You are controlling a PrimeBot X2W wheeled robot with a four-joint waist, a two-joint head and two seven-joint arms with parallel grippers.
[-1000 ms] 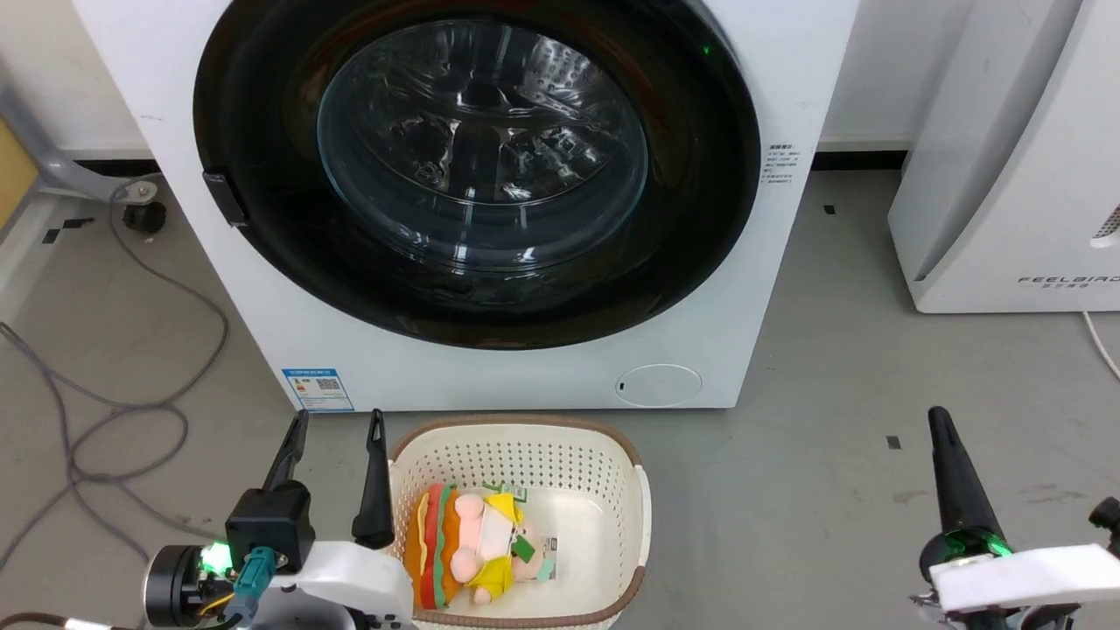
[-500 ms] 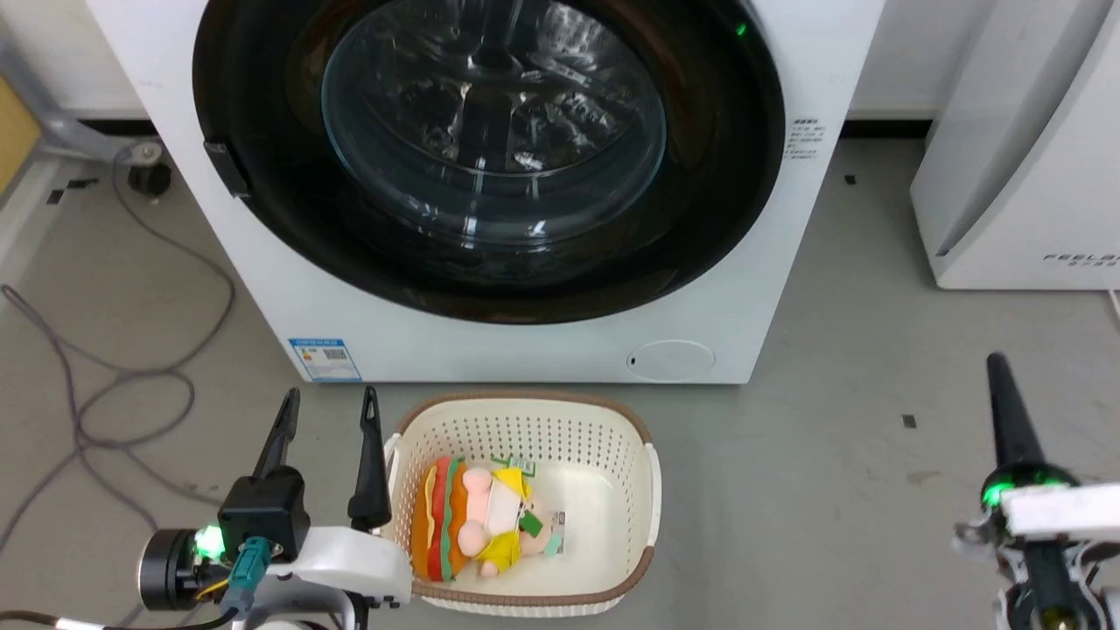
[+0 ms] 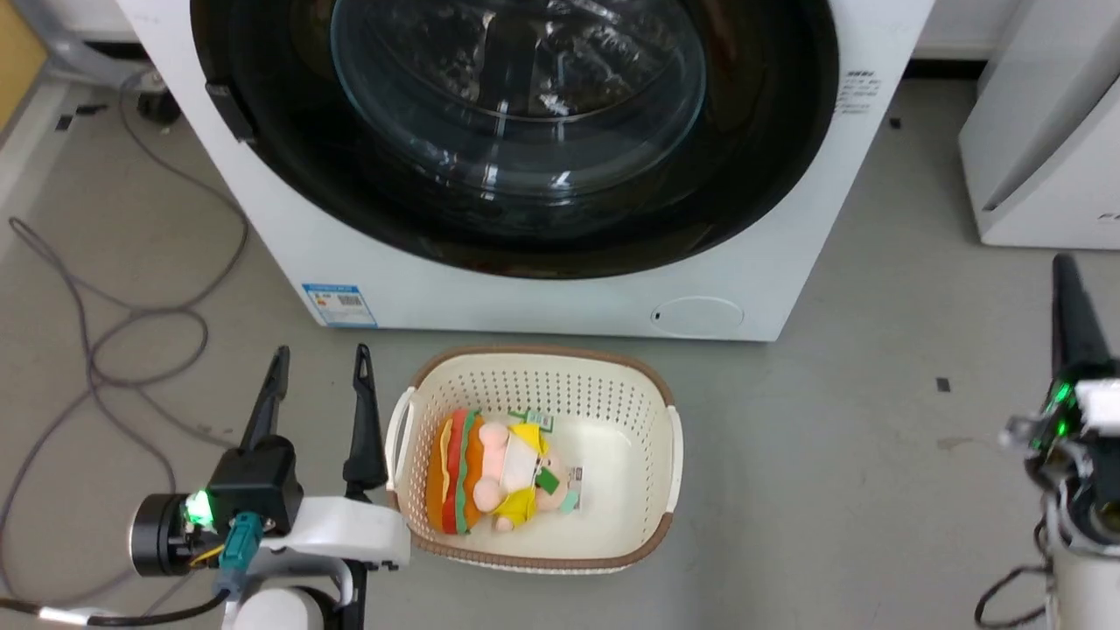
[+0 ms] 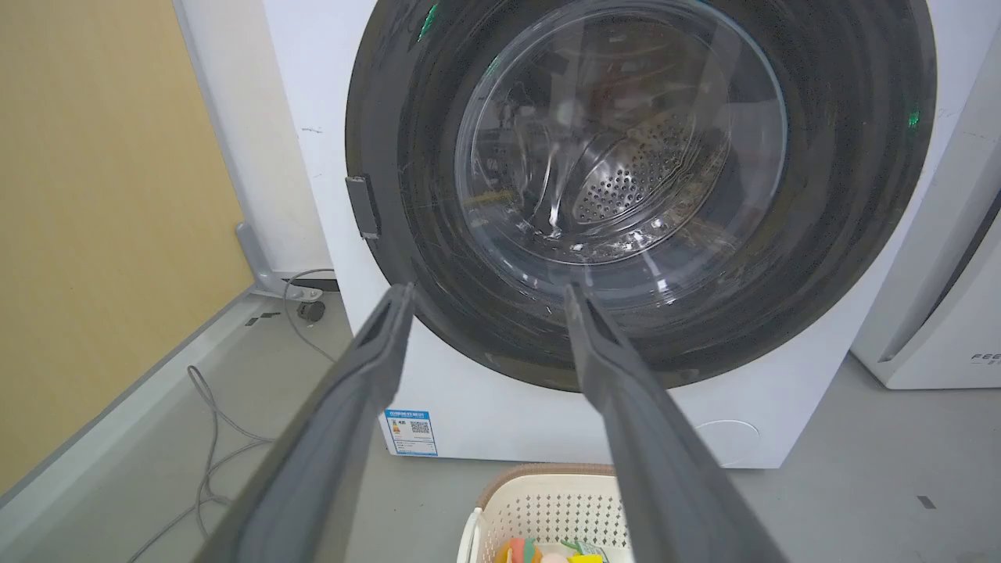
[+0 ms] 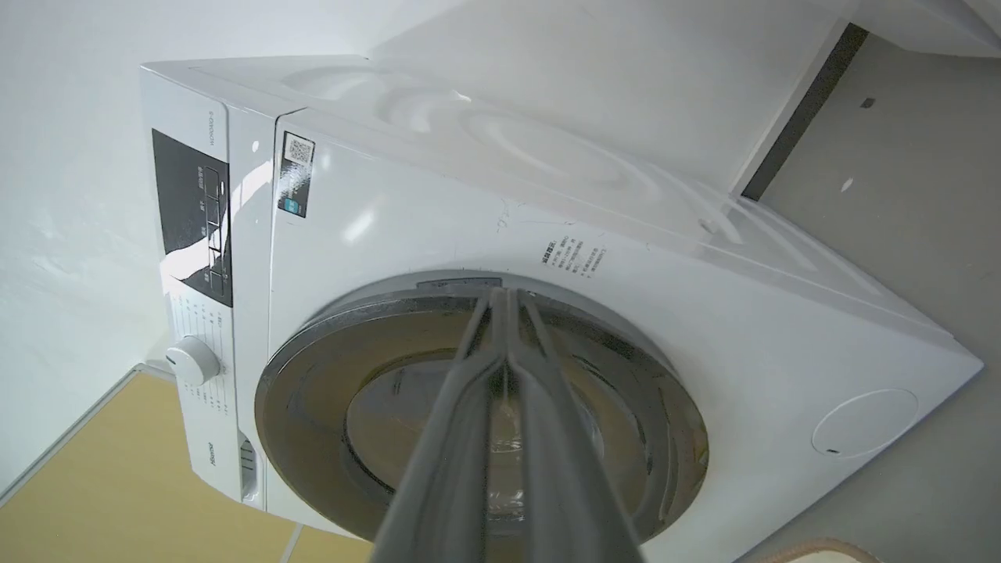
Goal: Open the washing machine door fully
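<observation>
The washing machine (image 3: 542,302) is a white box facing me. Its door (image 3: 770,175), a glossy black disc with a clear glass bowl, lies flat against the front, with a small dark latch (image 3: 229,112) on its left rim. My left gripper (image 3: 320,352) hovers over the floor before the machine's lower left corner, open and empty. From the left wrist, the door (image 4: 844,234) shows between and beyond the spread left gripper (image 4: 488,289). My right gripper (image 3: 1064,262) is at the far right, shut on nothing. In its wrist view the right gripper (image 5: 506,295) points at the door's rim (image 5: 328,391).
A cream basket (image 3: 669,455) holding a burger plush toy (image 3: 490,472) sits on the floor just before the machine, beside my left gripper. Grey cables (image 3: 131,332) loop on the floor at left. Another white appliance (image 3: 1041,157) stands at right. A yellow wall panel (image 4: 94,234) is at left.
The head camera has shifted, so the machine sits higher in the picture. My right arm has swung outward to the right and turned at the wrist. The left gripper stays open.
</observation>
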